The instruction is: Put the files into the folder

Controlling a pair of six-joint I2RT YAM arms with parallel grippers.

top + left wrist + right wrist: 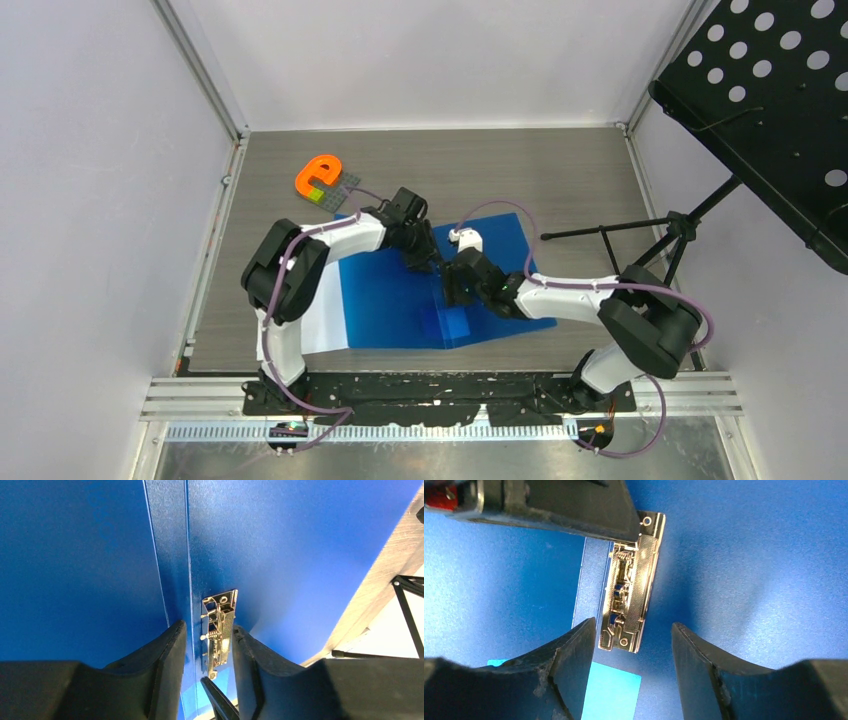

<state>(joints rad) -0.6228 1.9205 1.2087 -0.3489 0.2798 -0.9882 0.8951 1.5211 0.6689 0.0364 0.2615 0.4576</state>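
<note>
Right gripper [634, 625] gapes above the clip [629, 580], apparently lying lengthwise along the folder [749, 555] spine.

The top external view looks steeply down from above and behind the near edge, taking in the whole table [560, 170]. Both wrist views sit very close over the open folder [390, 300], facing down, sharing its metal clip [631, 585].
</note>
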